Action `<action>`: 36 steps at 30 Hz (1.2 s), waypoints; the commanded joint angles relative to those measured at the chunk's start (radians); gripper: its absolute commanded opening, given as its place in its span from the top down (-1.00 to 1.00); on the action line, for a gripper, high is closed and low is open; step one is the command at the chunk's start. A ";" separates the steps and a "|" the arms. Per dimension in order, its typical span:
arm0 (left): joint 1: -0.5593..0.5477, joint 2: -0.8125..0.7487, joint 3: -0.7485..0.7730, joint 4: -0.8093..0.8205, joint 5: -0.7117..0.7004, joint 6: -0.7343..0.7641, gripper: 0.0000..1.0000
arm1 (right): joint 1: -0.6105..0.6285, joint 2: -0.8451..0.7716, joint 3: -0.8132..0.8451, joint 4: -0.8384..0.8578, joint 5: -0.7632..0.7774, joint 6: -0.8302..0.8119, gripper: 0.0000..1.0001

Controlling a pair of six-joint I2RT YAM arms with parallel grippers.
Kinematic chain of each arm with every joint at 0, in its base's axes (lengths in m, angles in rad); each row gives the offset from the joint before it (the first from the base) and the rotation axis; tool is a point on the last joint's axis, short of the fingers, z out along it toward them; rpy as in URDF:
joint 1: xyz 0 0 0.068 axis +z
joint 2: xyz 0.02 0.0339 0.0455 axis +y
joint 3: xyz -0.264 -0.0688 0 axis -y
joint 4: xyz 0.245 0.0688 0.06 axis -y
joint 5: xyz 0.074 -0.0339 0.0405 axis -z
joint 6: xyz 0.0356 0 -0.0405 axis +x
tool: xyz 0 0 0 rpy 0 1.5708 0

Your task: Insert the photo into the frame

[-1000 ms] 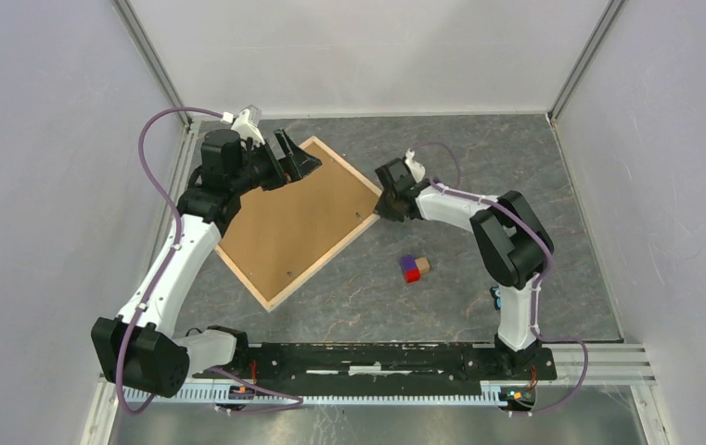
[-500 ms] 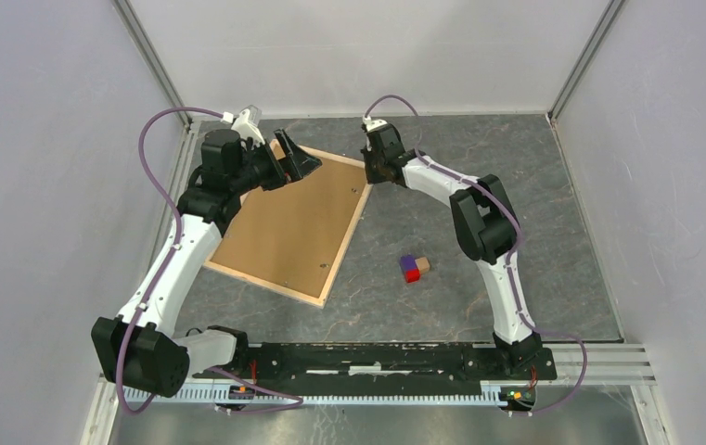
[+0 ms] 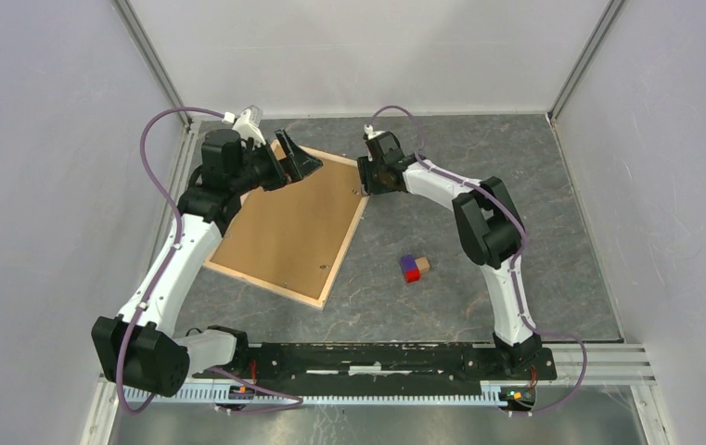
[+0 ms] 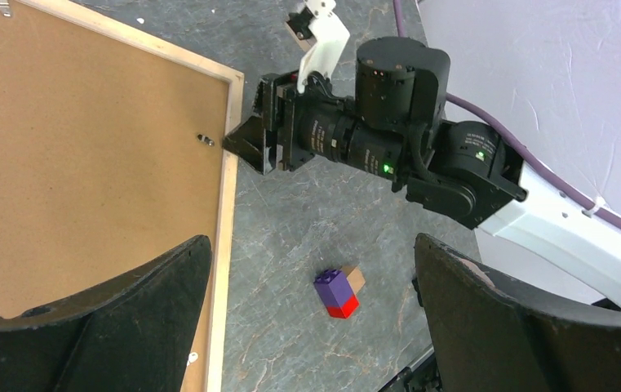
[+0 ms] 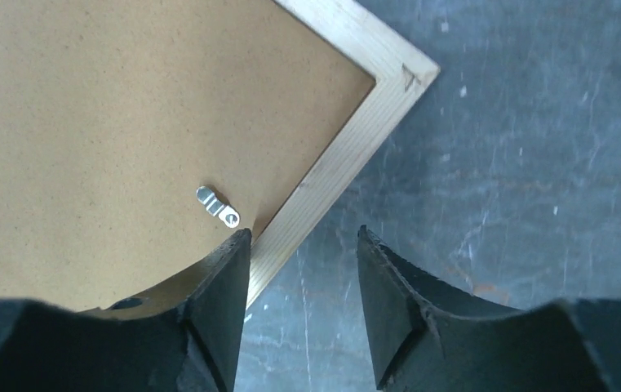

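The frame [image 3: 345,235] of light wooden slats lies face down on the table, a brown backing board [image 3: 284,227] filling its back. The photo is hidden. My right gripper [image 3: 367,182] is open at the frame's far right corner. In the right wrist view, the right gripper [image 5: 303,237] has one finger over the board and the other over bare table, with the slat [image 5: 348,139] running under the gap. My left gripper [image 3: 295,159] hangs open above the frame's far corner, holding nothing. Its wrist view shows the left gripper [image 4: 311,245] wide apart.
A small stack of purple, red and tan blocks [image 3: 414,268] sits on the grey table right of the frame. Small metal clips [image 5: 217,206] hold the backing board. Grey walls close in on three sides, and the rail with the arm bases [image 3: 377,357] runs along the near edge.
The frame was swung round, its right corner carried toward the far side by the right gripper. That gripper has since opened and let go of the slat. The left arm has not moved.
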 commanded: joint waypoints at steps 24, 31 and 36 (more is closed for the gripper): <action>-0.004 -0.002 0.004 0.032 0.015 -0.026 -1.00 | 0.105 -0.125 -0.283 -0.023 0.116 -0.022 0.88; -0.004 -0.002 0.002 0.033 0.010 -0.025 -1.00 | 0.085 -0.164 -0.311 -0.053 0.115 -0.139 0.90; -0.004 0.000 0.003 0.032 0.015 -0.028 -1.00 | 0.068 -0.186 -0.344 -0.027 0.068 -0.167 0.87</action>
